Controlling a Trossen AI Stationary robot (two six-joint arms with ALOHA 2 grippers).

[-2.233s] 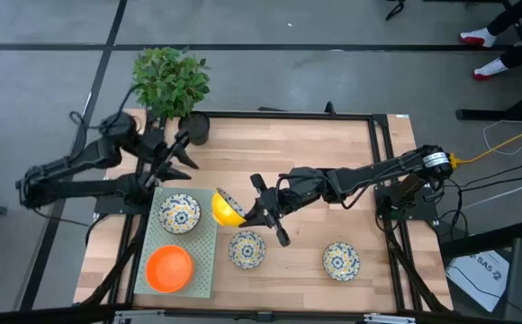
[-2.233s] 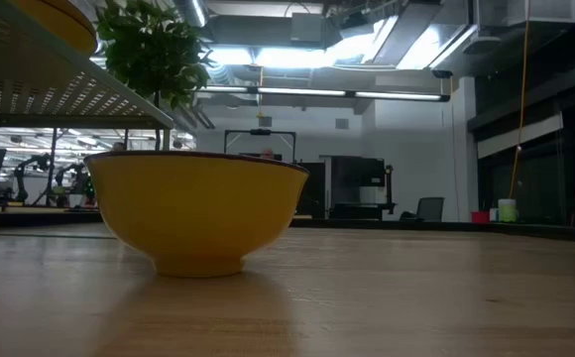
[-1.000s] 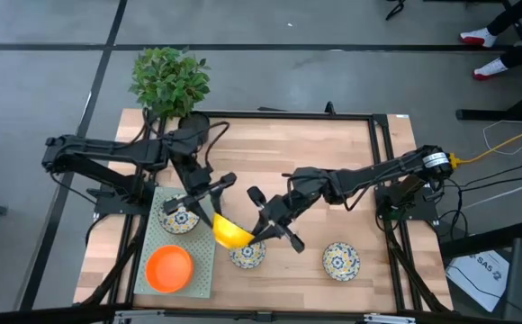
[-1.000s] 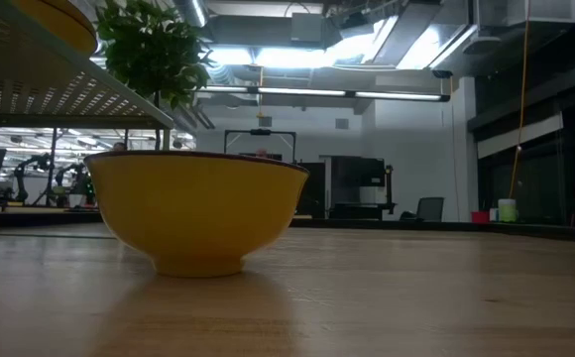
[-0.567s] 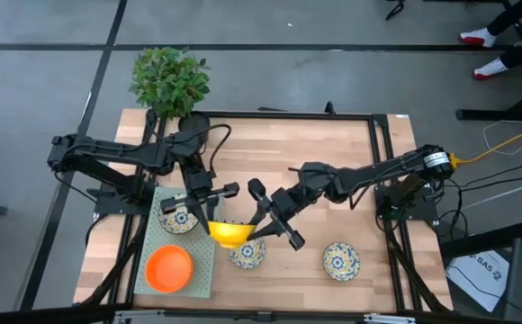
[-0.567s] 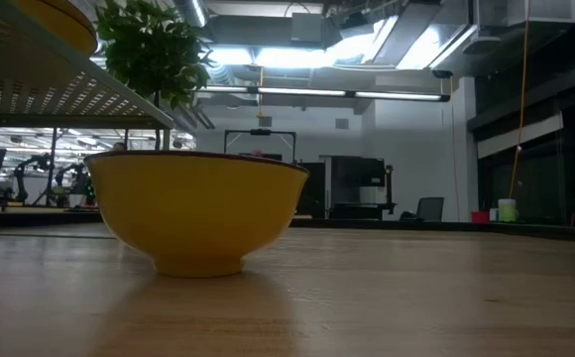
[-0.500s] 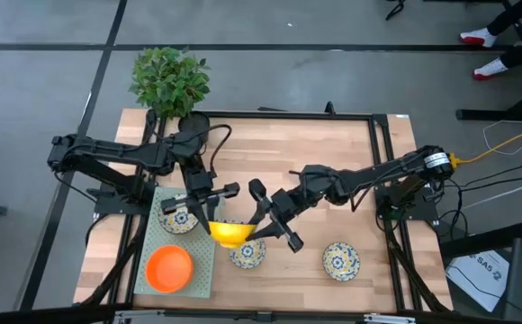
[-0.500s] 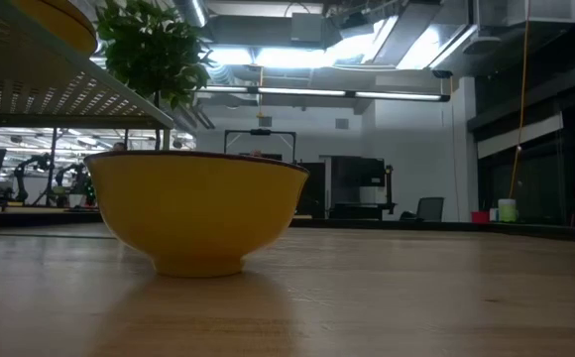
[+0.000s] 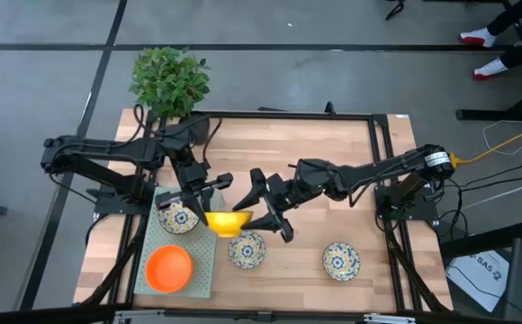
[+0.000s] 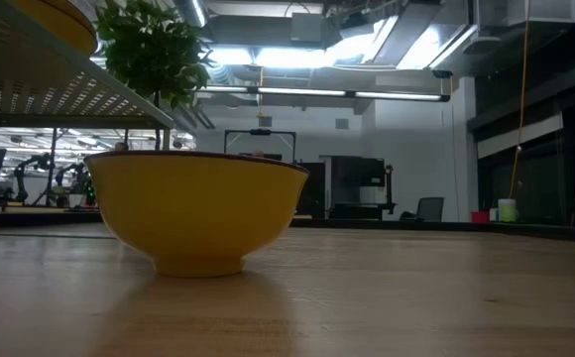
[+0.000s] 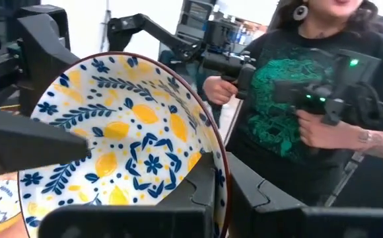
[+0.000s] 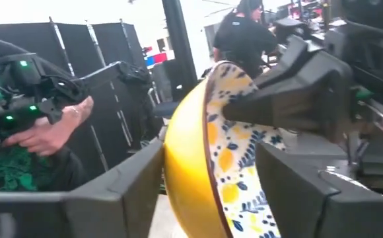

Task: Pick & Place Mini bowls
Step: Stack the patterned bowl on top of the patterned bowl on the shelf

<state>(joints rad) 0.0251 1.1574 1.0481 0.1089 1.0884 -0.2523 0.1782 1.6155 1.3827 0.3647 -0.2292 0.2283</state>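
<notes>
Bowl (image 9: 229, 221) with yellow outside, floral inside, hangs above the counter (image 9: 333, 162) at the mat's (image 9: 202, 270) edge, its rim pinched by the left tool (image 9: 205, 191); the right tool (image 9: 267, 205) is spread beside it, apparently not gripping. Mat holds an orange bowl (image 9: 169, 268) and a half-hidden floral bowl (image 9: 179, 218).

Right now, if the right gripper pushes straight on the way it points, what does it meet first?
Most likely the yellow-outside, floral-inside mini bowl: it sits between the right gripper's open fingers, pinched at the rim by the left gripper.
</notes>
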